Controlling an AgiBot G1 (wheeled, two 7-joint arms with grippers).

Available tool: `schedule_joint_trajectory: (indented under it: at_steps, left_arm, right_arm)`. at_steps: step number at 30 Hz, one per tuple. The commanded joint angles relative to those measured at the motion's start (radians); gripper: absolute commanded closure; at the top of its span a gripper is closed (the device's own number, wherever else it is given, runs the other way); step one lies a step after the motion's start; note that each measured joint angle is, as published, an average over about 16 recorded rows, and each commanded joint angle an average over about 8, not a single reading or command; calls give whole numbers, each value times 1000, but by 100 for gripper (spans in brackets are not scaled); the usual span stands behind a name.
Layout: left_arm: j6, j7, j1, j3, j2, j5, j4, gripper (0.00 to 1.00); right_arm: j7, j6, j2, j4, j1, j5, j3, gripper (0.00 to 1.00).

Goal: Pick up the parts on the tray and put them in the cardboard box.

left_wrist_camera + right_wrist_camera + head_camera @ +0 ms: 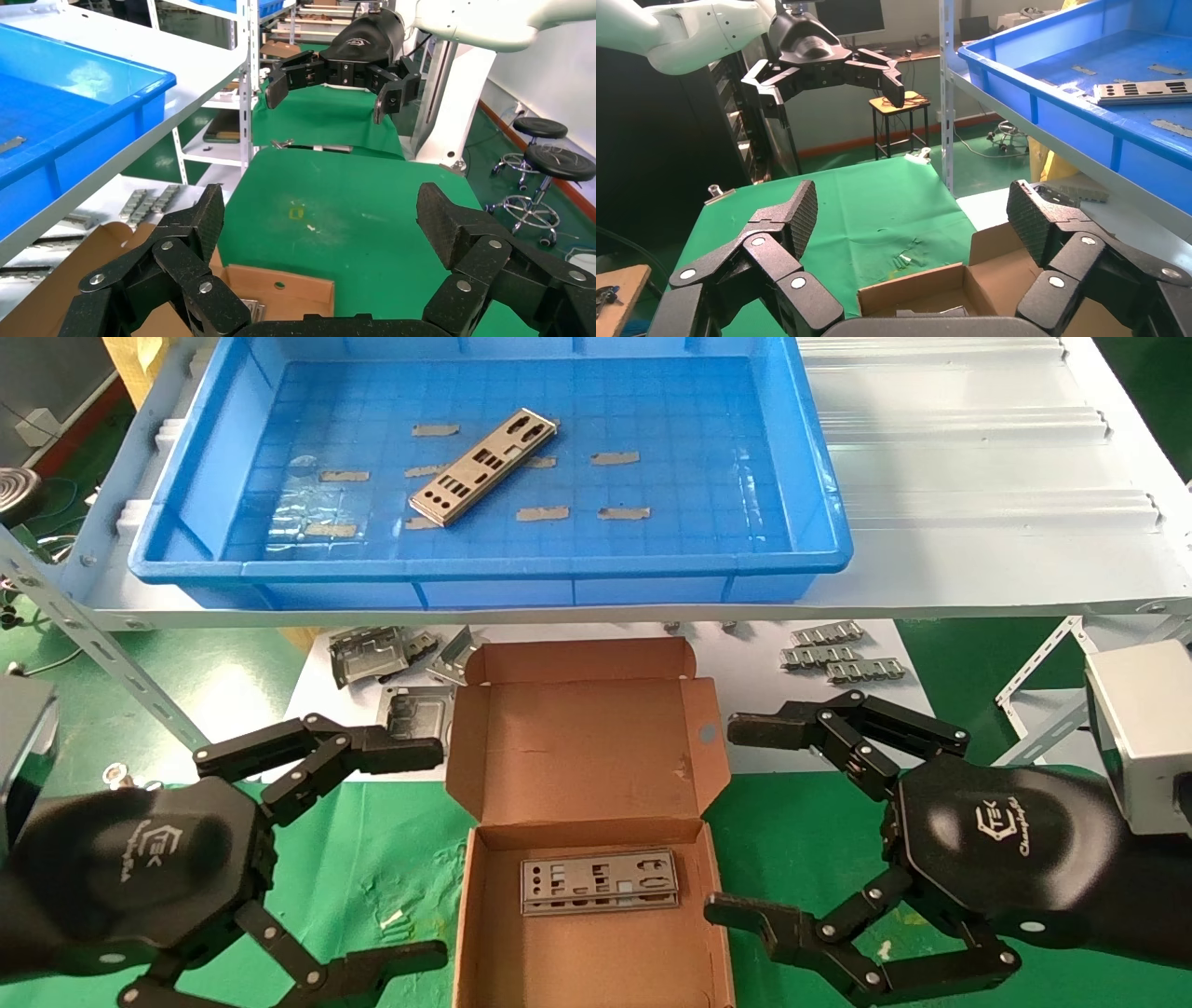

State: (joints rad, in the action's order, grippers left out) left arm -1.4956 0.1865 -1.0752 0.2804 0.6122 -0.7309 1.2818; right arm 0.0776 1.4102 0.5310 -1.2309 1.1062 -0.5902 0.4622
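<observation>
One silver-grey punched plate point(484, 467) lies diagonally on the floor of the blue tray point(819, 486), on the raised shelf at the back. It also shows in the right wrist view point(1141, 90). Two more plates lie overlapping inside the open cardboard box point(596, 747) on the green table below. My left gripper point(424, 850) is open and empty, just left of the box. My right gripper point(731, 822) is open and empty, just right of the box. In the wrist views each open gripper faces the other: the left gripper point(320, 217) and the right gripper point(909, 210).
Bulky grey metal frames point(372, 654) lie on the white sheet behind the box at left. Ridged clip strips point(838, 654) lie at right. The shelf's front edge point(596, 615) overhangs the box's lid. A slotted metal upright point(93, 635) slants at left.
</observation>
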Motion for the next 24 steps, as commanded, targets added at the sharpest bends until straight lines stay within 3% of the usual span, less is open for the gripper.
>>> schedule_joint_trajectory:
  at_steps: [1, 24]
  left_arm:
    - [0, 0, 0, 0, 0, 0, 0, 0]
    - [0, 0, 0, 0, 0, 0, 0, 0]
  right_arm:
    - [0, 0, 0, 0, 0, 0, 0, 0]
    - [0, 0, 0, 0, 0, 0, 0, 0]
